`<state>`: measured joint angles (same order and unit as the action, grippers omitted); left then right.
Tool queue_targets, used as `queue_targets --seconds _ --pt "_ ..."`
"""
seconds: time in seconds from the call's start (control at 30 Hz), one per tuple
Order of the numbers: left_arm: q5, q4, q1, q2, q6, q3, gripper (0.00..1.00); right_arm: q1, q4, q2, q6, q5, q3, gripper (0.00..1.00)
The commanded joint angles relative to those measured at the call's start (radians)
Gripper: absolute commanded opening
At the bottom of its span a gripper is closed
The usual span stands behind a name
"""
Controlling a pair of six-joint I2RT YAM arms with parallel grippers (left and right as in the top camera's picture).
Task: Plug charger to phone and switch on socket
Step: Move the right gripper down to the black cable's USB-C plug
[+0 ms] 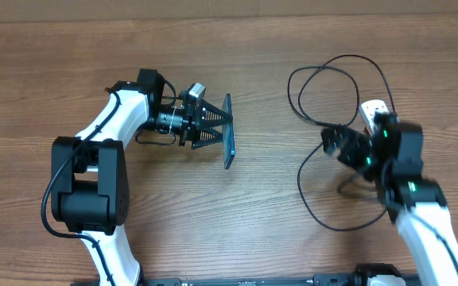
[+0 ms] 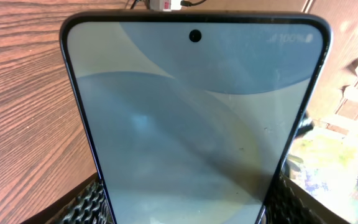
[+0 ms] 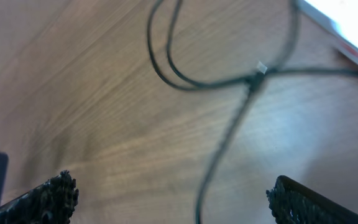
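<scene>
**Left arm.** Left gripper (image 1: 223, 129) is clenched on the slim rectangular smartphone (image 2: 191, 124), which has a pale blue-grey screen and a dark rim. In the overhead view the smartphone sits left of centre, seen edge-on as a dark blue sliver above the wooden desk (image 1: 213, 230). We read it as held with a long edge down. It does not touch the desk. In the left wrist view the ribbed fingers (image 2: 86, 202) press on its two long sides, and the screen faces the wrist. Both short ends stick out past the gripper. We judge this hold keeps the port end free for a plug, though the port itself is not visible.

**Right arm.** Right gripper (image 3: 173, 186) is released, jaws wide, holding nothing. It hangs right of centre over the long thin black charger cable (image 1: 336, 63), which lies in loose loops on the desk. In the right wrist view two strands cross in the upper middle of the frame, with a small pale fleck at the crossing. We cannot tell whether that is the plug tip or a tie. We judge the gripper is poised to pick up the cable.

**Socket.** The white elongated power strip (image 1: 372, 107) lies at the right of the overhead frame, partly under the right arm. Its switch position is unreadable. We judge the charger is not yet plugged into the smartphone.
</scene>
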<state>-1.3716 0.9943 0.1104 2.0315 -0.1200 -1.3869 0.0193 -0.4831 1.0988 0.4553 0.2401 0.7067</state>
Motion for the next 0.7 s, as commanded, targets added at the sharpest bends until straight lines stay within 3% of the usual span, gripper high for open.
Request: queue_targets --seconds 0.0,0.1,0.2,0.3,0.67 --pt "-0.035 -0.001 0.002 0.008 0.008 -0.025 0.46 0.001 0.081 0.16 -0.034 0.067 0.047 1.0" --pt "-0.035 -0.001 0.002 0.008 0.008 -0.025 0.47 0.001 0.186 0.266 -0.051 0.045 0.047 1.0" --pt "-0.035 -0.001 0.002 0.008 0.008 -0.025 0.47 0.001 0.257 0.352 -0.028 0.03 0.047 0.93" --pt "-0.035 -0.001 0.002 0.008 0.008 -0.025 0.47 0.001 0.303 0.438 0.051 -0.093 0.047 0.93" --pt "-0.035 -0.001 0.002 0.008 0.008 -0.025 0.47 -0.002 0.401 0.517 0.072 -0.143 0.046 0.77"
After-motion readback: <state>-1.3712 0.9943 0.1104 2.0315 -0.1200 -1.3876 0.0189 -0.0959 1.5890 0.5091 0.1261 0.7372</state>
